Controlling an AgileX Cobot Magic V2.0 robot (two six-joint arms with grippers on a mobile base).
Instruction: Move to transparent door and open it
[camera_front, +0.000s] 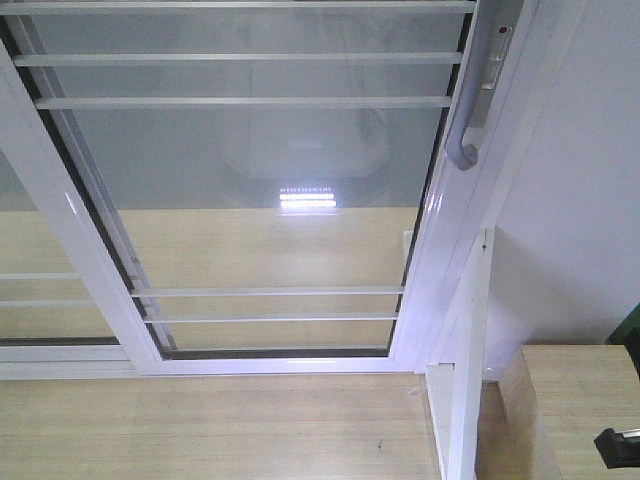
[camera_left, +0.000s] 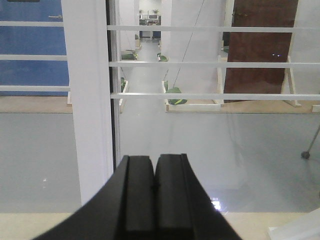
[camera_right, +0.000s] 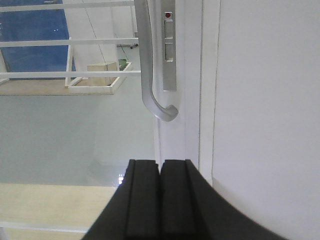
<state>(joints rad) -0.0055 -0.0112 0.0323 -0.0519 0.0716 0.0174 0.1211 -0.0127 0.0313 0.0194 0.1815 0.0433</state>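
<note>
The transparent door (camera_front: 260, 180) fills the front view: a glass panel in a white frame, crossed by thin white bars. Its curved silver-grey handle (camera_front: 465, 120) hangs on the right stile. My right gripper (camera_right: 160, 162) is shut with nothing in it. It sits just below and short of the handle (camera_right: 150, 75), not touching it. A lock plate (camera_right: 170, 50) lies beside the handle. My left gripper (camera_left: 154, 157) is shut and empty. It faces the door glass (camera_left: 200, 125), just right of a white stile (camera_left: 90, 125).
A white wall (camera_front: 570, 150) stands right of the door frame. A white jamb post (camera_front: 465, 380) and a light wooden ledge (camera_front: 570, 400) are at the lower right. The neighbouring glass panel (camera_front: 40, 290) is on the left, above wood-look floor (camera_front: 200, 430).
</note>
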